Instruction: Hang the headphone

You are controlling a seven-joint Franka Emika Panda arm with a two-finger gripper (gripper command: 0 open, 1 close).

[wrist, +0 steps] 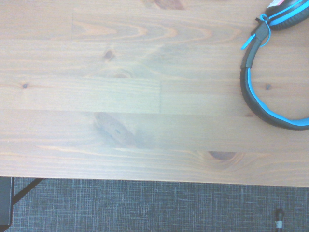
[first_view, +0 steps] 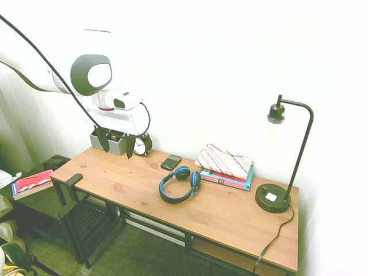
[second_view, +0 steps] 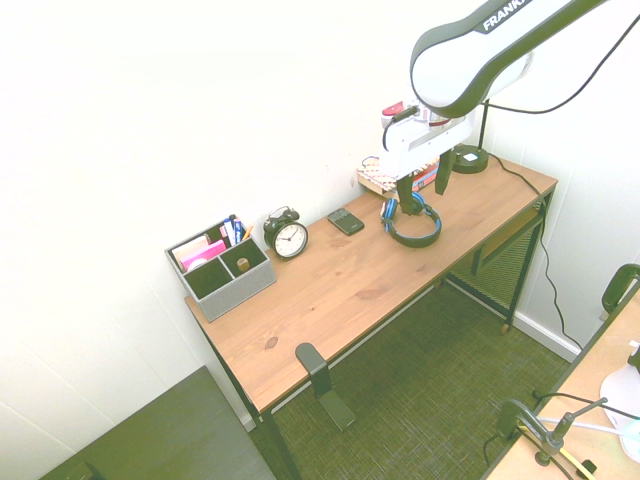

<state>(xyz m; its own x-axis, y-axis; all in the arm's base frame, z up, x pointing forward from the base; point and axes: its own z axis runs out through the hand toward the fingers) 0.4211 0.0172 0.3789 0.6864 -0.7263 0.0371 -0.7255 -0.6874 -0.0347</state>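
Item: headphone (first_view: pixel 179 184), flat on your desk (first_view: pixel 132 184), untouched; claw (first_view: pixel 117 142) open, empty, above; grasp and hanging remain

One headphone (first_view: pixel 179 184), one alarm clock (second_view: pixel 288 236), one small black phone (first_view: pixel 171 162), one black desk lamp (first_view: pixel 283 155), one grey desk organizer (second_view: pixel 220 267) with two front compartments visible, pens inside too small to count. One patterned pouch (first_view: pixel 225 161) on a stack of books (first_view: pixel 229 179), looks like two but hard to tell; one more red book (first_view: pixel 32 183) on the low side table (first_view: pixel 40 201). One wooden desk (second_view: pixel 330 290), one black hook (second_view: pixel 313 366) clamped on its edge, one gripper (first_view: pixel 117 143) with two fingers.
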